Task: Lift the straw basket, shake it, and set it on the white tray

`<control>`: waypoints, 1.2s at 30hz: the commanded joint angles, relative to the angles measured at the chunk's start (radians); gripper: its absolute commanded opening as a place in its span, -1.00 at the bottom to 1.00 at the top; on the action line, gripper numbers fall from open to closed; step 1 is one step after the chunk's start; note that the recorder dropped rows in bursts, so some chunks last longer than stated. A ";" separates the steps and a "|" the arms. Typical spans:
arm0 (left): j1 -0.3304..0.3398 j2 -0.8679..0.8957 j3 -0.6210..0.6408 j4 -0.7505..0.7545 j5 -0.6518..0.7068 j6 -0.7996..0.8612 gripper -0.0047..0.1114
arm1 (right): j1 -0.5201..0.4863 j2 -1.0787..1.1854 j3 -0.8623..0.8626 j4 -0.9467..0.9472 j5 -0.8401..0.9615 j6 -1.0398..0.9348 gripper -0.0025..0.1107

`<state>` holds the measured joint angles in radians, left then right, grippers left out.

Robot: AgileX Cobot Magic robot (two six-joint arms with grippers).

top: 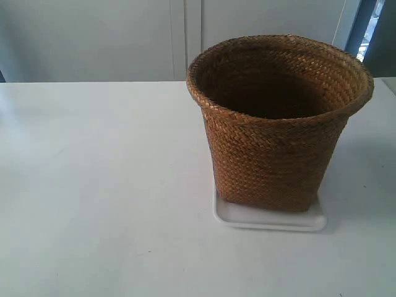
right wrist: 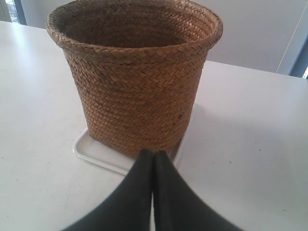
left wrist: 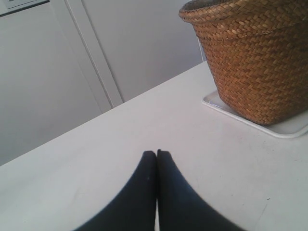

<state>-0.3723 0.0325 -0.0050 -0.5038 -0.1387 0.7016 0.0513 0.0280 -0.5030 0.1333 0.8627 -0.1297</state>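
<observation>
The tan woven straw basket [top: 276,124] stands upright on the white tray [top: 270,219], right of the middle of the white table in the exterior view; its inside is dark. No arm shows in that view. In the left wrist view the basket [left wrist: 255,57] and tray [left wrist: 288,129] sit well off to one side of my left gripper [left wrist: 156,153], which is shut with nothing between its black fingers. In the right wrist view my right gripper [right wrist: 153,153] is shut and empty, its tips in front of the basket's [right wrist: 137,77] base and the tray's [right wrist: 96,154] near edge.
The white table [top: 105,185] stretches bare around the tray. Behind it runs a pale wall with panel seams [top: 185,37], and a dark window frame [top: 365,28] shows at the back right.
</observation>
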 commanded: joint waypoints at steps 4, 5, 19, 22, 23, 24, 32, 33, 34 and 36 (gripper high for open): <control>0.002 -0.007 0.005 -0.011 0.001 0.007 -0.92 | -0.002 0.036 0.005 -0.023 -0.056 -0.005 -0.96; 0.002 -0.007 0.005 -0.011 0.001 0.007 -0.92 | -0.002 0.042 0.005 -0.037 -0.089 -0.005 -0.96; 0.002 -0.007 0.005 -0.011 0.003 0.007 -0.92 | -0.002 0.111 0.359 -0.111 -0.763 0.007 -0.96; 0.002 -0.007 0.005 -0.011 0.003 0.007 -0.92 | -0.002 0.060 0.410 -0.086 -0.758 0.035 -0.96; 0.002 -0.007 0.005 -0.011 0.003 0.007 -0.92 | -0.002 0.039 0.426 -0.072 -0.760 0.068 -0.96; 0.002 -0.007 0.005 -0.011 0.003 0.007 -0.92 | -0.002 0.022 0.441 -0.066 -0.760 0.103 -0.96; 0.002 -0.007 0.005 -0.011 0.003 0.007 -0.92 | -0.002 -0.028 0.490 -0.059 -0.757 0.207 -0.96; 0.002 -0.007 0.005 -0.011 0.003 0.007 -0.92 | -0.002 -0.028 0.496 -0.059 -0.757 0.207 -0.96; 0.002 -0.007 0.005 -0.011 0.003 0.007 -0.92 | -0.002 -0.028 0.503 -0.059 -0.759 0.207 -0.96; 0.002 -0.007 0.005 -0.011 0.003 0.007 -0.92 | -0.002 -0.028 0.503 -0.059 -0.759 0.207 -0.96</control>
<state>-0.3723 0.0325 -0.0050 -0.5038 -0.1367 0.7041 0.0513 0.0062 -0.0091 0.0709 0.1173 0.0675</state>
